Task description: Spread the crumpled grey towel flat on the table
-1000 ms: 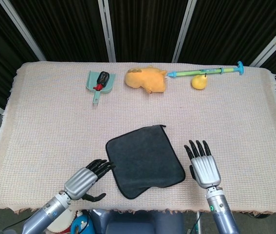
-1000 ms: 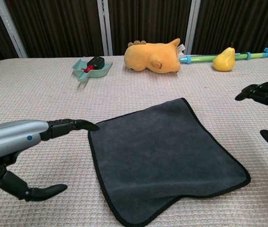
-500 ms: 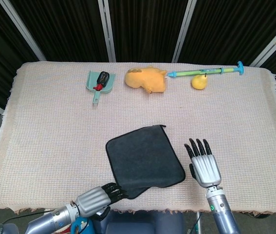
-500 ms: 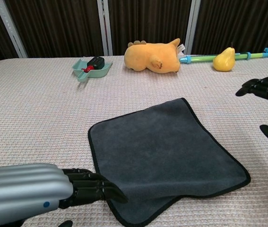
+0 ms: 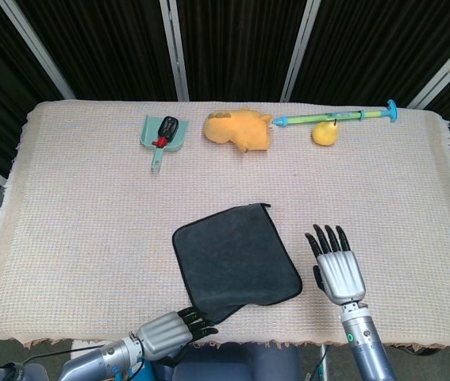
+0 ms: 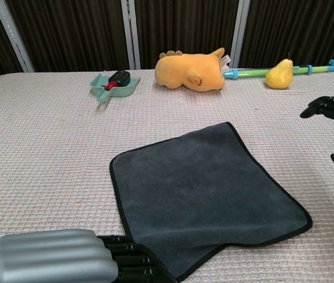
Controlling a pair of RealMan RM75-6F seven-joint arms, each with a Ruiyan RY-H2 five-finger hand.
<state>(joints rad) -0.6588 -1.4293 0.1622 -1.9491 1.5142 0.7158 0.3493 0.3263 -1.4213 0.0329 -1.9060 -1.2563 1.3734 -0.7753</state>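
both hands are off the grey towel, which lies near the front middle of the table, spread nearly flat with one corner pointing at the near edge and a low ridge along its front right side in the chest view. the left hand has drawn back over the last second from the towel's left edge, where its fingers reached toward the hem, down to the near table edge beside the front corner; its fingers are curled under and nothing shows in them, though whether they touch that corner cannot be told. the right hand hovers palm down above the table just right of the towel, fingers straight and apart, holding nothing; it has slid slightly toward the near edge. the towel outline matches the earlier frames, so no further smoothing took place. judgement: spreading is essentially complete, and the withdrawal reads as release. the dustpan, orange plush toy and pear rest at the far edge.
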